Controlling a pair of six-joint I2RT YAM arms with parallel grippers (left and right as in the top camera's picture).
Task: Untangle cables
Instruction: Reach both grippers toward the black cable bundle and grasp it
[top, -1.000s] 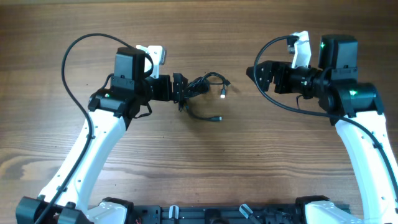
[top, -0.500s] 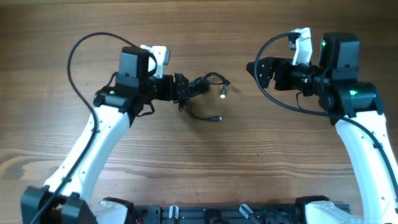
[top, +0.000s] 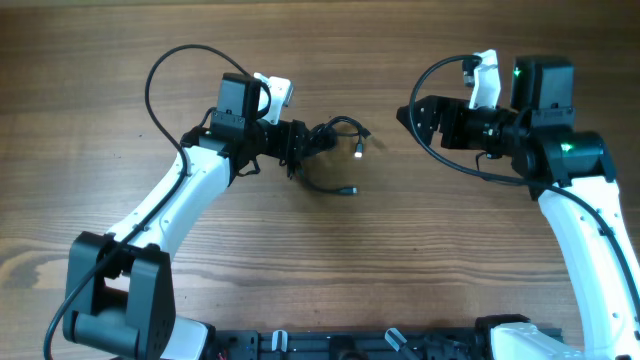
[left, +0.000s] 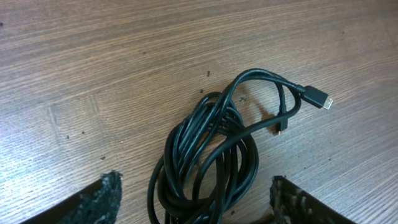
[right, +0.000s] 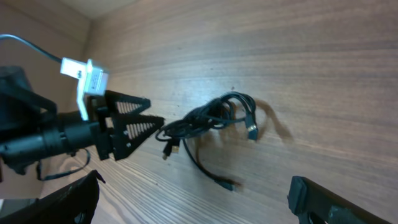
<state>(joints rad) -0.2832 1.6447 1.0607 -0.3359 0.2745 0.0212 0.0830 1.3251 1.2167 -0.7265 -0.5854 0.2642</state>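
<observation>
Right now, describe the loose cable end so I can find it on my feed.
Mid wooden table, the cable tangle lies at the left pincer. One strand trails out toward the robot's base. Its plug lies alone on bare wood, while the other two plugs sit together beside the tangle.

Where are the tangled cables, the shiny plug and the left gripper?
cables (left: 193, 134): left wrist view, on the coiled strands.
plug (left: 324, 102): left wrist view, on its silvery tip.
left gripper (top: 297, 148): overhead view, midway between its fingertips.
</observation>
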